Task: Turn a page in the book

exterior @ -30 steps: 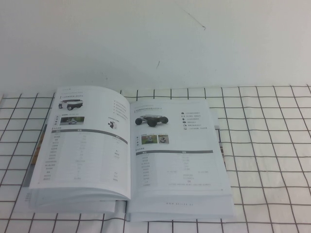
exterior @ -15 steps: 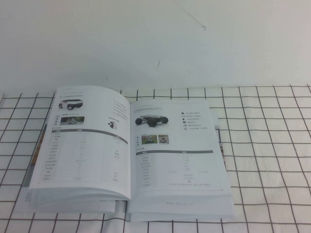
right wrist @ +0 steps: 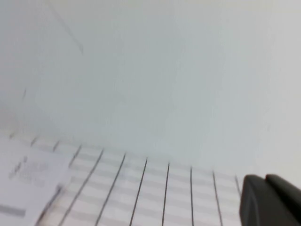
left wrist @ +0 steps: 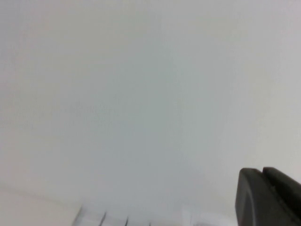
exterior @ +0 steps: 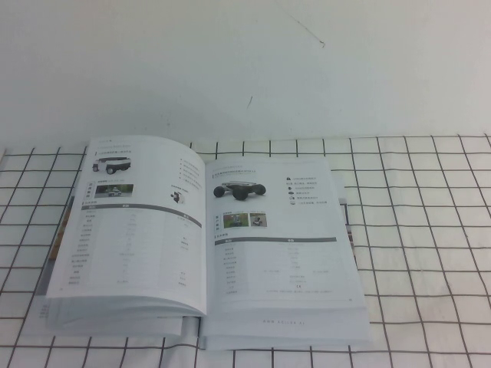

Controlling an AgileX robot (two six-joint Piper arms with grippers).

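Observation:
The book point(exterior: 203, 245) lies open on a checked cloth in the high view. Its right-hand page point(exterior: 280, 245) shows a low black wheeled vehicle, two small photos, a grey bar and a table, and lies flat. The left-hand page point(exterior: 130, 222) shows a white car-like vehicle. Neither arm appears in the high view. My left gripper point(left wrist: 262, 175) shows only as two dark fingertips pressed together against a blank white surface. My right gripper point(right wrist: 265, 181) shows the same, shut and empty, above the cloth point(right wrist: 155, 188), well away from a blurred corner of the book point(right wrist: 33, 179).
The white cloth with a black grid point(exterior: 430, 230) covers the table's near half. A plain white surface point(exterior: 245, 61) lies beyond it. The stack of pages under the left-hand page is thicker than the one on the right.

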